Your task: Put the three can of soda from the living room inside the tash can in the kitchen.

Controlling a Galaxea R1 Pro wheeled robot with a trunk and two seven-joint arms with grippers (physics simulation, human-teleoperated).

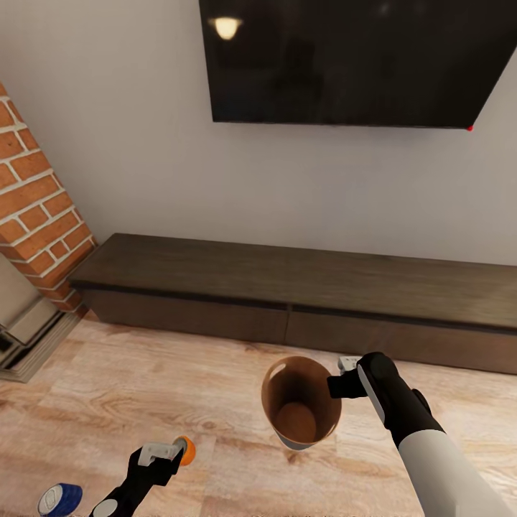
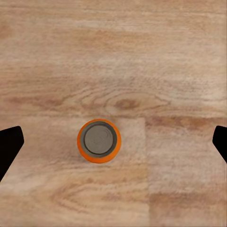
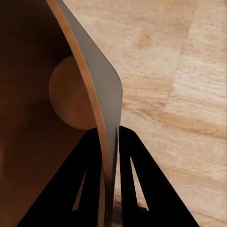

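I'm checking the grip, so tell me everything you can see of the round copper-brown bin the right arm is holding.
The round tapered bin has a glossy copper-brown inside, a paler grey outside and a flat round bottom; it looks empty. It hangs above the wood floor, mouth tipped toward the camera. The right claw is shut on its rim, one finger inside the wall and one outside. Nothing else touches it.

Long dark low cabinet [image 1: 287,287], wall-mounted black screen [image 1: 345,61] (lamp reflected), brick fireplace [image 1: 36,208]

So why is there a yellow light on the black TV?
Head view: the TV is glossy, so the glow looks like a lamp's reflection. Left wrist view: the orange can is sharp, no glare. Right wrist view: the bin inside is shaded.
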